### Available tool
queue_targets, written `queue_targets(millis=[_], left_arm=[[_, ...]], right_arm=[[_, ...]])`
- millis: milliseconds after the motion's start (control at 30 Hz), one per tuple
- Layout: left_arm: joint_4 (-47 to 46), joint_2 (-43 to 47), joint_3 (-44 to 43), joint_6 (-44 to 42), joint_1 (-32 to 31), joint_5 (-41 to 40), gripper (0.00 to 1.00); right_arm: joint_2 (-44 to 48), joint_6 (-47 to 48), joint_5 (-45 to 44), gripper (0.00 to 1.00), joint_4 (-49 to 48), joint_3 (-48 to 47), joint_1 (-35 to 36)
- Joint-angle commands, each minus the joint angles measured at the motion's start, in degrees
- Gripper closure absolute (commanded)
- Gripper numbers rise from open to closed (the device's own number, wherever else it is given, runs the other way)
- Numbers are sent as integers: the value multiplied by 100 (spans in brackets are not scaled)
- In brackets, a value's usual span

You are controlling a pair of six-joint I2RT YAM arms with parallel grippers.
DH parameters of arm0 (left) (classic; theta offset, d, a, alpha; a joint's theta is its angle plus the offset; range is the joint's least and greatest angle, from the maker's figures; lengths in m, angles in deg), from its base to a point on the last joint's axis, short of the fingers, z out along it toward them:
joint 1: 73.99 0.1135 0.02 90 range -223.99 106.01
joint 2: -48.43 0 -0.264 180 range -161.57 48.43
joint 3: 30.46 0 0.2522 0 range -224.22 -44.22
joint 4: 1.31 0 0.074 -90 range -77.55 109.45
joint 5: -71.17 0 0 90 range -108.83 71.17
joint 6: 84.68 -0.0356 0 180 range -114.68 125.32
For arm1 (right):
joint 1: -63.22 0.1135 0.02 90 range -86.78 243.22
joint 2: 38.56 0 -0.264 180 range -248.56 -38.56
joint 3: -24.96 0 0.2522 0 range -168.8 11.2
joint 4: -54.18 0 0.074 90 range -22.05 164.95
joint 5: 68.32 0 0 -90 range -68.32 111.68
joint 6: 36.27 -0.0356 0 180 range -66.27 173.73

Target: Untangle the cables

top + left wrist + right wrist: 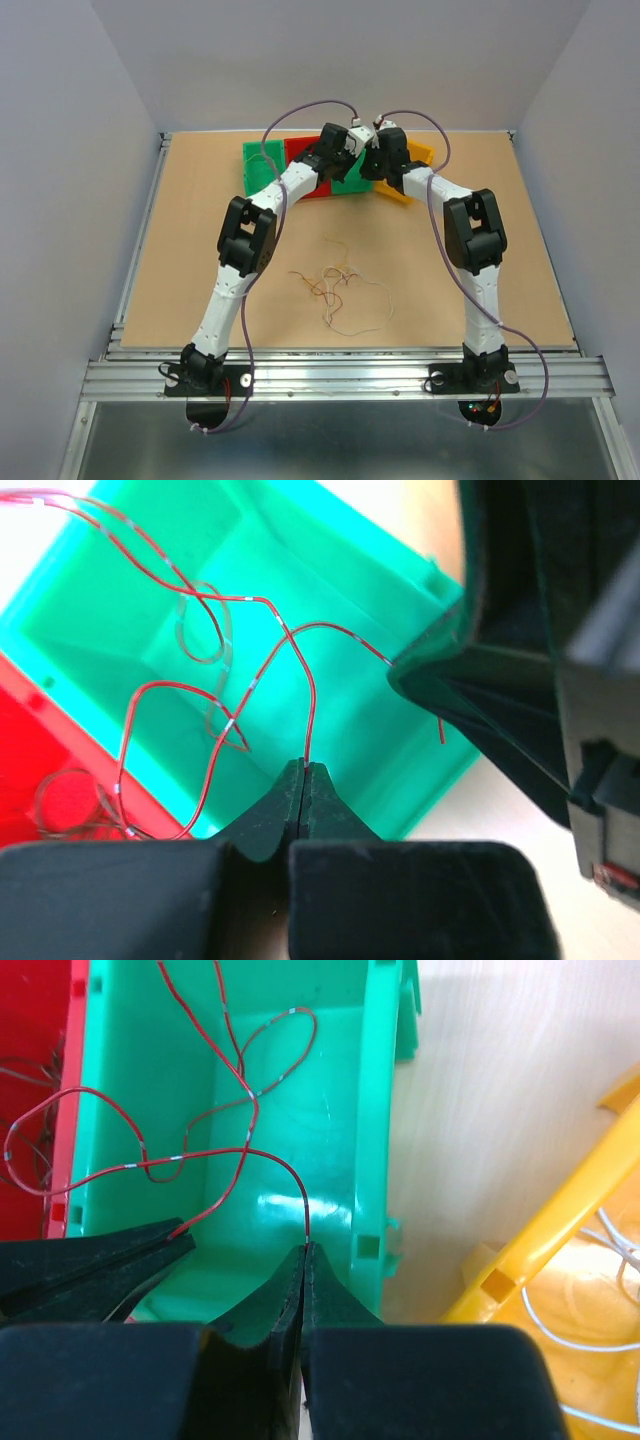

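Left claw: shut on the red wire, which rises straight from the tips, then loops leftward over the teal bin toward the red bin. Right claw: also clamped on the red wire, which arcs up and left here. Wire hair-thin, red with pale bands; top view cannot resolve it. Only the top view shows the tangle: mid-worktop, sprawled left-right, loose brown and pale loops. Right wrist view alone: white wires in yellow bin.
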Motion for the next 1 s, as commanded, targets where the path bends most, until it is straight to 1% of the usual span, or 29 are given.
queue_targets(millis=[0,67,100,133,267,333,400,467,500,600,667,700,733,767,800,833,967], left_arm=[[-726,328,155,60,-7,-371,100],[-1000,382,428,-28,-7,-520,100],[-1000,339,421,-89,-7,-538,100],[-991,303,404,-124,2,-721,100],[-965,136,342,-151,2,-741,100],[-965,118,342,-116,2,-671,100],[-956,153,351,-99,2,-670,98],[-947,206,368,-133,2,-705,95],[-947,285,386,-151,2,-714,91],[-921,469,456,-160,2,-714,89],[-921,566,526,-134,2,-688,80],[-904,662,553,-108,2,-653,72],[-895,698,579,-99,2,-609,69],[-877,777,614,-81,2,-609,68],[-868,812,632,-81,2,-609,65],[-868,821,641,-81,-6,-452,64],[-851,866,641,-90,2,-477,61]], right_arm=[[-45,-95,-193,99,-667,-324,-4],[-123,-96,-149,100,-702,-377,5],[-150,-104,-122,99,-702,-368,-4],[-150,-104,-122,99,-711,-342,5],[-115,-131,-148,99,-790,-245,5],[-133,-131,-157,94,-816,-236,5],[-133,-139,-149,92,-834,-227,5],[-124,-148,-122,90,-860,-219,5],[-107,-157,-113,88,-878,-192,5],[-19,-157,-140,86,-948,-105,14],[34,-166,-157,85,-1018,-17,14],[69,-166,-175,83,-1045,27,5],[113,-174,-166,81,-1089,88,5],[139,-175,-183,80,-1115,133,5],[166,-183,-192,80,-1150,168,5],[218,-175,-201,79,-1203,229,5],[298,-183,-219,77,-1291,379,14]])
